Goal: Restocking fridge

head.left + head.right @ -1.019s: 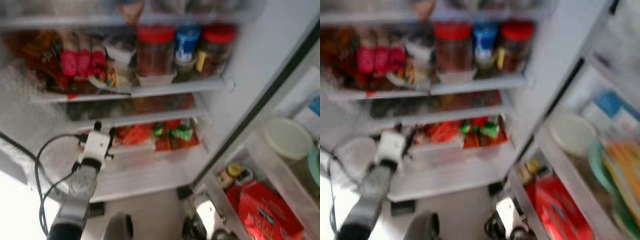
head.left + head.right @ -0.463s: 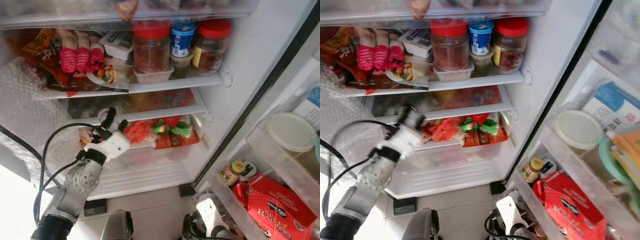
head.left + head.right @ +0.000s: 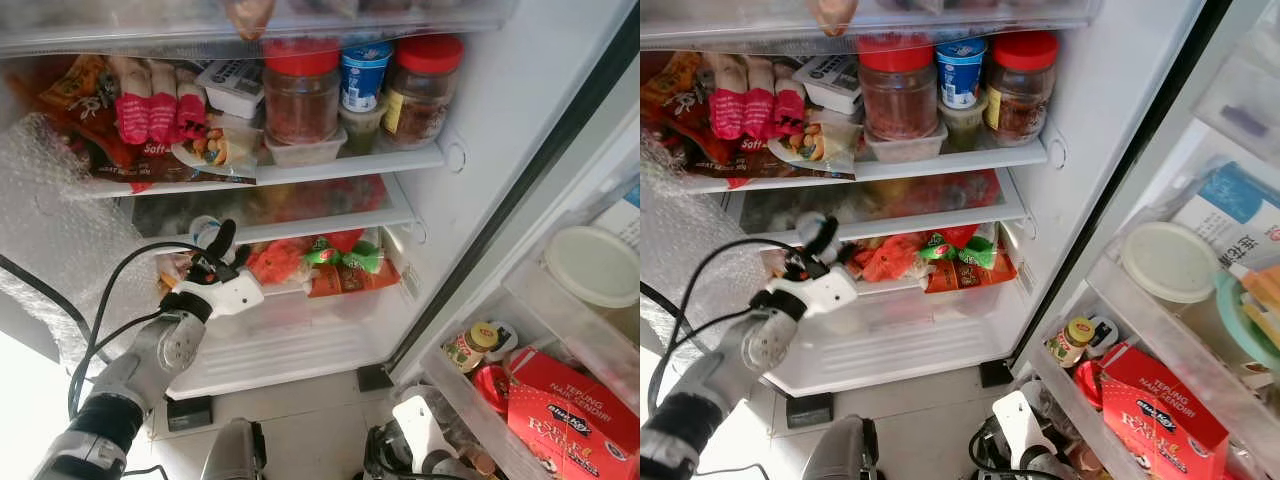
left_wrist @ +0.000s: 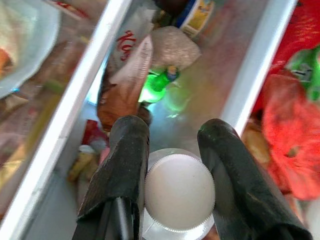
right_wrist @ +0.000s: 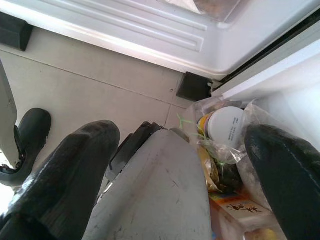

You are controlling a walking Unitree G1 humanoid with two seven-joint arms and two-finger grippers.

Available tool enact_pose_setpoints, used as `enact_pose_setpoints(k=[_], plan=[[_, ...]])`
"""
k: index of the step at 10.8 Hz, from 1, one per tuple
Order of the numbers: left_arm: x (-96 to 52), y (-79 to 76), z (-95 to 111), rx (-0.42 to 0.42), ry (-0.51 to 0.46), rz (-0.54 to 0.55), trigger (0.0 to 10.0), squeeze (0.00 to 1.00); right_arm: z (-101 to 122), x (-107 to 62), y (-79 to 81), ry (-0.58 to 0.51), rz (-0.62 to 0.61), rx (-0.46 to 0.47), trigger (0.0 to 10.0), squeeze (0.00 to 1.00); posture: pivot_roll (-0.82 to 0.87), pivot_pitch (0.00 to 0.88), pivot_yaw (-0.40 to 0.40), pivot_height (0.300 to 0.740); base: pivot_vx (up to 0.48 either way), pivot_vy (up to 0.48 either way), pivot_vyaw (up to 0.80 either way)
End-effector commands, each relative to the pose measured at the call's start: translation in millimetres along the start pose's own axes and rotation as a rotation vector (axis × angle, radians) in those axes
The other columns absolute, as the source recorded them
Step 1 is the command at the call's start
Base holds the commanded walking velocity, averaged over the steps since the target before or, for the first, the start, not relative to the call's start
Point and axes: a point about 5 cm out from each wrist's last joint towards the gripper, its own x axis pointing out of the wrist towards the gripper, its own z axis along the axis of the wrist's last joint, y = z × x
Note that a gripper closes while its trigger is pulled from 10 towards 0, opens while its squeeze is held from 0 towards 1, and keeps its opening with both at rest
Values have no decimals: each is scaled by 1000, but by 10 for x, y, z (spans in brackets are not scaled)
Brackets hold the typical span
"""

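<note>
The fridge stands open in front of me. My left gripper [image 3: 224, 246] reaches in at the glass shelf [image 3: 330, 222] above the crisper drawer. It is shut on a small clear container with a white ribbed cap [image 4: 179, 192], whose top shows beside the fingers [image 3: 205, 229]. One black finger [image 4: 125, 165] presses each side of the cap. My right gripper [image 5: 180, 137] hangs low by the fridge's foot, open, with its fingers spread wide over the tiled floor.
The shelf above holds two red-lidded jars [image 3: 302, 95], a blue-lidded cup [image 3: 365, 72] and snack packs [image 3: 150, 110]. Red and green bags [image 3: 325, 265] fill the drawer. The door rack at right carries a red box [image 3: 565, 410] and a white-lidded tub [image 3: 595, 265]. A bag of groceries [image 5: 225, 150] sits in the door's lowest rack.
My left gripper has moved a short way at about the same height, near the glass shelf, and its wrist has turned. The blur of a second ago has cleared.
</note>
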Motion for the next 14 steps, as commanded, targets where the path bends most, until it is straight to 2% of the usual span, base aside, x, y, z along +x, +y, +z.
enact_pose_setpoints(k=[1, 6, 8, 10, 11, 12, 14], plan=[[12, 13, 4, 16, -23, 2, 10000, 0, -506, -176, 157, 197, 45, 35, 10000, 0, 11, 187, -49, 634, 0, 0, 0], [41, -21, -72, 7, -25, -33, 10000, 0, -500, -173, 169, 194, 49, 45, 10000, 0, 5, 190, -47, 634, 0, 0, 0], [15, -30, -176, 17, 6, -58, 10000, 0, -505, -176, 168, 195, 51, 42, 10000, 0, 0, 193, -49, 634, 0, 0, 0], [159, 54, -286, 73, 107, -32, 10000, 0, -521, -186, 163, 194, 50, 41, 10000, 0, -8, 204, -59, 634, 0, 0, 0], [216, 57, -338, 85, 188, -32, 10000, 0, -539, -196, 166, 197, 52, 37, 10000, 0, -12, 212, -64, 634, 0, 0, 0], [257, 33, -336, 72, 222, -45, 10000, 0, -549, -203, 175, 197, 55, 38, 10000, 0, -16, 219, -64, 634, 0, 0, 0], [398, -14, -203, 80, 198, -69, 10000, 0, -569, -215, 198, 197, 59, 42, 10000, 0, -26, 232, -65, 634, 0, 0, 0]])
